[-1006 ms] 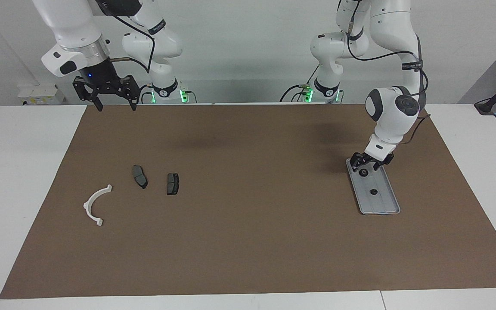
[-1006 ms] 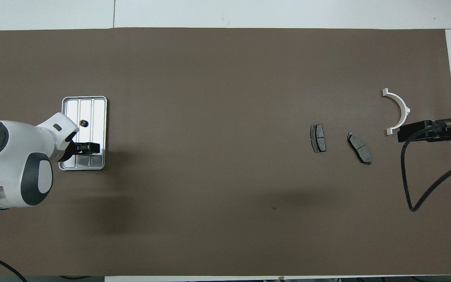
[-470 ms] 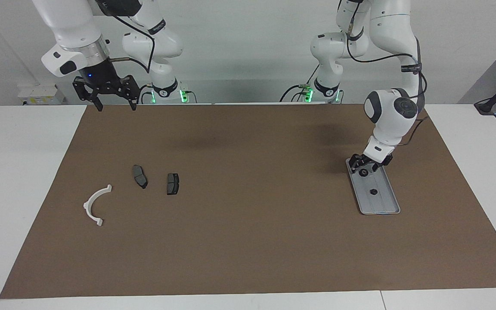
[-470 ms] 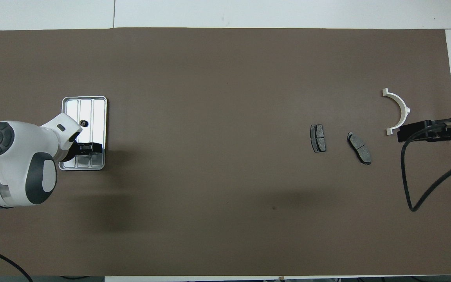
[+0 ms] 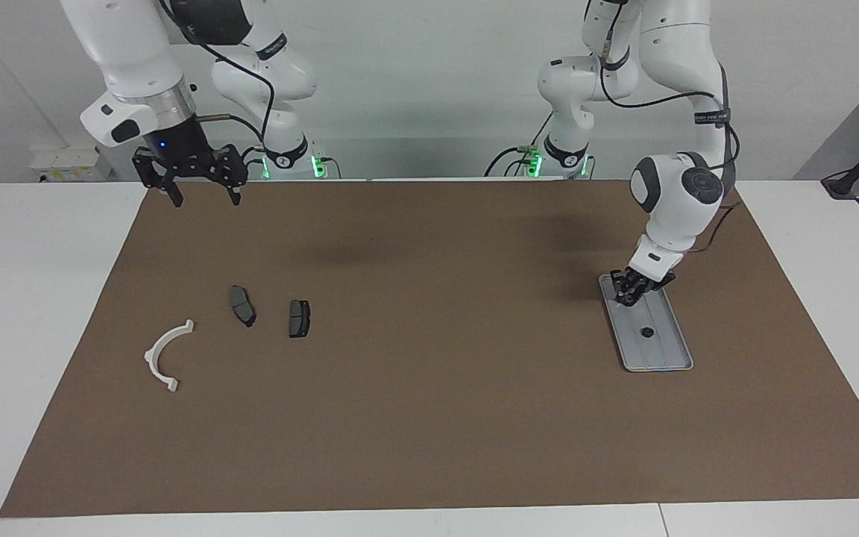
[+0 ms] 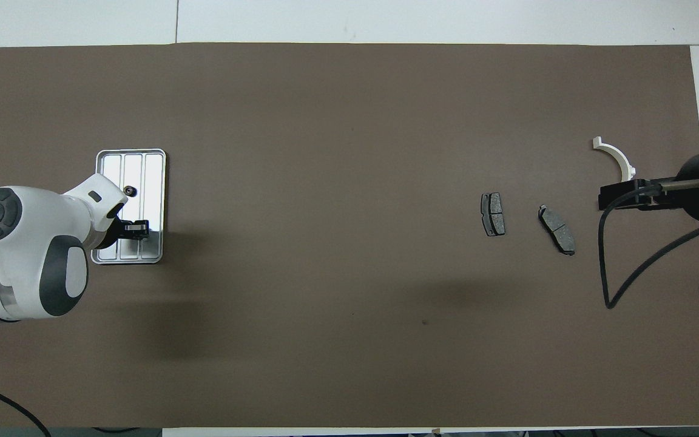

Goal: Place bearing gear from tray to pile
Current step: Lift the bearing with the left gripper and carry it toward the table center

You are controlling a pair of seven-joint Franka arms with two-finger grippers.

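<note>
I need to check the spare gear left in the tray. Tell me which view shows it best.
The facing view: the small dark gear lies unobstructed in the middle of the tray. In the overhead view the same gear shows too, but right against the left arm's white wrist, which covers part of the tray.

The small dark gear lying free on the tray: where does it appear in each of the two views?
Facing view: gear at mid-tray, lower than the left gripper.
Overhead view: gear on the tray, higher than the left gripper.
Shared landmark: the tray.
</note>
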